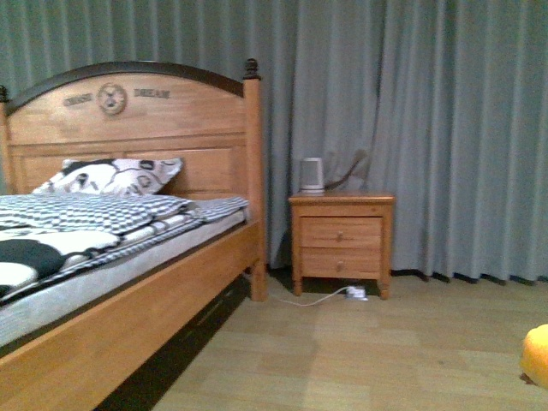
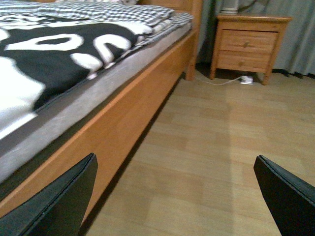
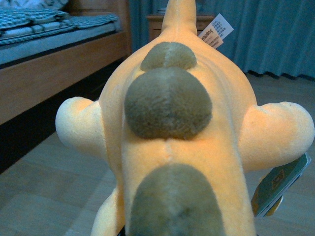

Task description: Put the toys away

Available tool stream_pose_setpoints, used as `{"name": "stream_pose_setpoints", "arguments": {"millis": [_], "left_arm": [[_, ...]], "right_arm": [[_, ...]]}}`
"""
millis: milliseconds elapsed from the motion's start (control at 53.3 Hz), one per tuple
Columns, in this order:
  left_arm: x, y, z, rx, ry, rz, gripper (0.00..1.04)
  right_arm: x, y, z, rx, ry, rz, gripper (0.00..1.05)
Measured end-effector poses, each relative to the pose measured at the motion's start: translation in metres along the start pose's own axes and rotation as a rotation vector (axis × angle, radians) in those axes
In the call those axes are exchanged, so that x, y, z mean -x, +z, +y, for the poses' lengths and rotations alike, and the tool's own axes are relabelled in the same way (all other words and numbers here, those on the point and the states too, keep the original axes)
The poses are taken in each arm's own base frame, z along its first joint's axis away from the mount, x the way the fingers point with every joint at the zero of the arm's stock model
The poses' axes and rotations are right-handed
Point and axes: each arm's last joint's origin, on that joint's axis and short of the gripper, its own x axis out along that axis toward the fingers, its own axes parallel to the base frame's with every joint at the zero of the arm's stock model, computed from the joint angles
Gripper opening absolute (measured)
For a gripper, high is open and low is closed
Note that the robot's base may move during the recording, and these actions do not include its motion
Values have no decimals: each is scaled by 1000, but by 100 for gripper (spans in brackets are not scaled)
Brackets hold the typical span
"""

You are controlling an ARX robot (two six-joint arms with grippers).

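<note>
The plush toy (image 3: pixel 182 147) fills the right wrist view: orange-yellow fuzzy fabric with grey-brown rounded bumps down its middle and two stubby limbs sticking out sideways. My right gripper is shut on it, its fingers hidden under the plush. A white label (image 3: pixel 215 30) and a card tag (image 3: pixel 278 189) hang from the toy. In the front view only an orange edge of the toy (image 1: pixel 536 355) shows at the far right, above the floor. My left gripper (image 2: pixel 174 196) is open over bare wood floor beside the bed, nothing between its black fingers (image 2: pixel 54 206).
A wooden bed (image 1: pixel 128 325) with black-and-white bedding takes up the left. A wooden two-drawer nightstand (image 1: pixel 341 244) stands against the grey curtain (image 1: pixel 428 111), with a white device (image 1: pixel 312 175) on top. A white cable and plug (image 1: pixel 355 293) lie on the floor.
</note>
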Motion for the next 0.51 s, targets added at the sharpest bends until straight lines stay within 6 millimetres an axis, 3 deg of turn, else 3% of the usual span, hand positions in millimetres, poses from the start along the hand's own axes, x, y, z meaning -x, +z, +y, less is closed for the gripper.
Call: {"name": "stream_pose_setpoints", "arguments": {"millis": [507], "left_arm": [[0, 0, 0, 0, -3, 0, 98]], "right_arm": [[0, 0, 0, 0, -1, 0, 7]]}}
